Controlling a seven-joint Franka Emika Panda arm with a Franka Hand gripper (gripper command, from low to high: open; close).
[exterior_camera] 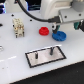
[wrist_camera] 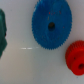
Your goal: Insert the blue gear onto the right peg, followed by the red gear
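On the white desk (exterior_camera: 15, 55), taking the grey plate (exterior_camera: 45, 56) as landmark: its right peg (exterior_camera: 51, 50) stands upright, a thin dark pin near the plate's exterior-view right end. Beyond the plate, the red gear (exterior_camera: 44, 31) lies flat, hub up. Just beside it, toward the exterior view's right, the blue gear (exterior_camera: 59, 35) lies flat, hole facing up. The claw (exterior_camera: 58, 27) hangs directly above the blue gear; its opening cannot be told, and it appears to hold nothing.
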